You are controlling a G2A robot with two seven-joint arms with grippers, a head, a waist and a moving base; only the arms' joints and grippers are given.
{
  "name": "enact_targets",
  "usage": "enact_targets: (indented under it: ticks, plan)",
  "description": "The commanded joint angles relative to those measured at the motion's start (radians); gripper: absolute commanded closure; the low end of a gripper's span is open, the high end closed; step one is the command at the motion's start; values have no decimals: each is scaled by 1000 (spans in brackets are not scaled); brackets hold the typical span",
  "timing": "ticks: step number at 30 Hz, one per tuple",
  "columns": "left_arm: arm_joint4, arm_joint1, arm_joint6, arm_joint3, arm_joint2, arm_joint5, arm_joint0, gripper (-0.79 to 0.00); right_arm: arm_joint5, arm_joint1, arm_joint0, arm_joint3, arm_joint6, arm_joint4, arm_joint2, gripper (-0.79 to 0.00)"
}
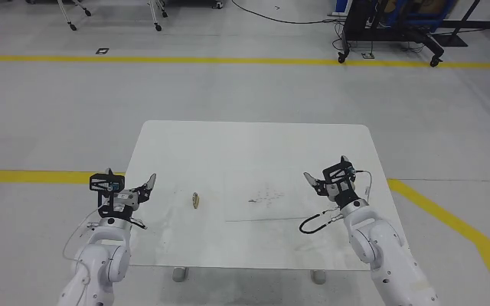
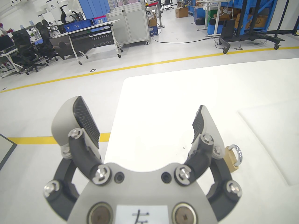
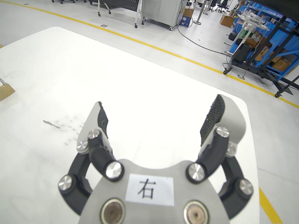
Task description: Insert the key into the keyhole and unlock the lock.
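Note:
A small brass padlock (image 1: pixel 197 200) with a silver shackle lies on the white table (image 1: pixel 253 145), left of centre. A thin silver key (image 1: pixel 253 200) lies flat near the middle, a short way right of the padlock. My left gripper (image 1: pixel 132 182) hovers open over the table's left edge, with nothing between its fingers. In the left wrist view the padlock (image 2: pixel 231 160) sits just beside one finger of my left gripper (image 2: pixel 140 108). My right gripper (image 1: pixel 327 170) is open and empty near the table's right side. From my right gripper (image 3: pixel 158 103) the key (image 3: pixel 51 124) and padlock (image 3: pixel 5 91) lie farther off.
A thin white sheet (image 2: pixel 268 129) covers the table's middle and right part, with faint grey marks (image 3: pixel 72 129) by the key. A black cable loop (image 1: pixel 314 223) hangs by the right arm. The floor has yellow lines (image 1: pixel 230 60), and carts and racks stand far behind.

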Motion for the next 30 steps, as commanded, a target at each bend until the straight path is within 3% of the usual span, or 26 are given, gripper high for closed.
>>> enact_targets:
  ticks: [1, 10, 13, 20, 25, 26, 27, 28, 30]
  plan:
    - [0, 0, 0, 0, 0, 0, 0, -785, 0, 0, 0, 0, 0, 0, 0, -785]
    - [0, 0, 0, 0, 0, 0, 0, -785, 0, 0, 0, 0, 0, 0, 0, -785]
    - [0, 0, 0, 0, 0, 0, 0, -785, -130, -2, 35, 51, -25, 65, -36, -785]
    - [0, 0, 0, 0, 0, 0, 0, -785, -295, -14, 183, 190, 34, 31, -172, -785]
    - [0, 0, 0, 0, 0, 0, 0, -785, -499, -14, 274, 293, -6, 10, -233, -785]
    - [0, 0, 0, 0, 0, 0, 0, -785, -513, -14, 296, 322, -10, -8, -239, -751]
    - [0, 0, 0, 0, 0, 0, 0, -785, -530, -15, 318, 344, -7, -40, -254, -616]
    - [0, 0, 0, 0, 0, 0, 0, -785, -567, -15, 340, 359, -10, -66, -272, -533]
    - [0, 0, 0, 0, 0, 0, 0, -785, -661, -14, 382, 388, -33, -93, -299, -486]
